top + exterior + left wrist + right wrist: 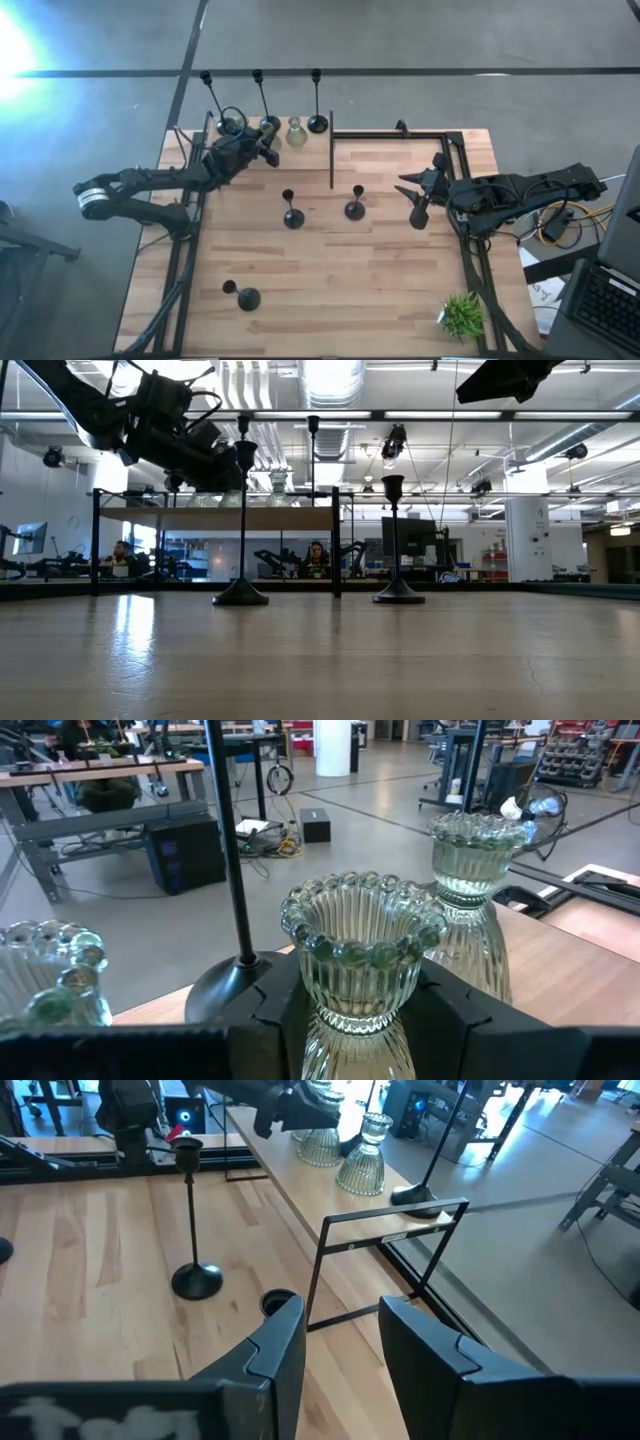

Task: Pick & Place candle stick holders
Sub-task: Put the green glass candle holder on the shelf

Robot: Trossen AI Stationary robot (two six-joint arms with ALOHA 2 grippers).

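The left gripper [268,148] pinched the middle glass holder [362,955] at the table's far edge [400,131]; the right gripper [340,1342] (fingers spread) hovered near the right edge.

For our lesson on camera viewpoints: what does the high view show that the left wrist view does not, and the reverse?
Only the high view: the potted plant at the table's near right corner, three short black holders on the open table, and the right gripper, open and holding nothing.

Only the left wrist view: the ribbed wall and beaded rim of the glass holder, and the left gripper's fingers on either side of it.

Both: the left gripper at the middle glass holder in the back row, glass neighbours either side, a tall black holder behind.
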